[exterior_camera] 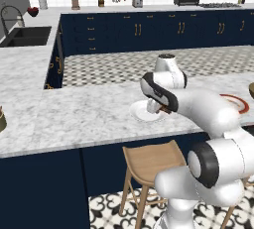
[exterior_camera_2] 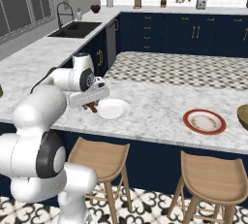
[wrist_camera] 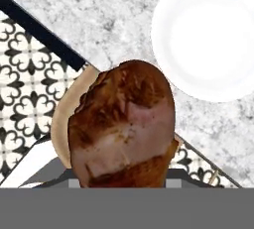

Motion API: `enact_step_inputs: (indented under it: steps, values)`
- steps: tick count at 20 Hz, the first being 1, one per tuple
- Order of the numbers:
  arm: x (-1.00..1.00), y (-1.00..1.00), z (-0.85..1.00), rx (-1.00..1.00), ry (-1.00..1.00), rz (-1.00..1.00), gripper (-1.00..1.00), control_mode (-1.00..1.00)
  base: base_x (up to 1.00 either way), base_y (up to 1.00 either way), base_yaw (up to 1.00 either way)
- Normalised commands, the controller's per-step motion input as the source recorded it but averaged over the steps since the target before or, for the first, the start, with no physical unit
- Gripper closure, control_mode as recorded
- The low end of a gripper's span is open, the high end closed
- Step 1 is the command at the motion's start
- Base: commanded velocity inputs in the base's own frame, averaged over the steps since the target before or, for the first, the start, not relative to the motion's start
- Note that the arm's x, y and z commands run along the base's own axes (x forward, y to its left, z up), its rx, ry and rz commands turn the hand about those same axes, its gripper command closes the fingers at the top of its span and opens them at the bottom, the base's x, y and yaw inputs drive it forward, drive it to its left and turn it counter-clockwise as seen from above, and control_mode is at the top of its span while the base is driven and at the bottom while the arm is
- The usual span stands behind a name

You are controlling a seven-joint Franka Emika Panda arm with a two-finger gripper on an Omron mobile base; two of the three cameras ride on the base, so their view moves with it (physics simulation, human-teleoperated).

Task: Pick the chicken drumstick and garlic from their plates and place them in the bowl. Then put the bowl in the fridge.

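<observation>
The chicken drumstick (wrist_camera: 124, 124) sits right up against the hand camera, a reddish-brown lump with a paler pink patch across its middle, held between the jaws of the gripper (exterior_camera_2: 90, 105), which are closed on it. The fingertips themselves show on either side of the meat in the hand view. From the right base view, a dark brown bit of it pokes out below the hand, lifted off the counter.

I take the white plate (exterior_camera_2: 113, 109) as my landmark. It lies flat on the marble counter (exterior_camera_2: 155, 106) near the front edge, and its face is bare. The drumstick hangs just beside the plate's rim, on the side toward the counter's front edge and the arm's base, not touching it. In the hand view the plate (wrist_camera: 211, 37) is up and to the right of the meat, apart from it.

Along the counter from the white plate, well apart, lies the red-rimmed plate (exterior_camera_2: 204, 121), also flat. Past that one, at the picture's edge, a brown curve of the bowl (exterior_camera_2: 243, 116) shows.

Below the counter's front edge, under the white plate, stands a wooden stool (exterior_camera_2: 100, 160); its tan seat (wrist_camera: 62, 119) shows behind the drumstick, over the patterned floor tiles (wrist_camera: 25, 74).
</observation>
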Motion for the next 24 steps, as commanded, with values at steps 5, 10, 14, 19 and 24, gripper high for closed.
enact_step_inputs:
  steps: [5,10,14,19,24]
  values:
    - [-0.96,-0.16,0.29,0.0,0.02,0.32,1.0,-1.0,0.0,0.0,0.0]
    - [-1.0,-0.08,0.13,0.0,0.01,0.23,1.0,-1.0,0.0,0.0,0.0]
    - [-0.97,0.0,0.13,0.0,0.0,0.05,1.0,-1.0,0.0,0.0,0.0]
    - [-0.44,0.0,0.1,0.0,0.01,-0.02,1.0,-1.0,0.0,0.0,0.0]
    - [0.0,0.02,0.0,0.0,0.0,-0.01,1.0,-1.0,0.0,0.0,0.0]
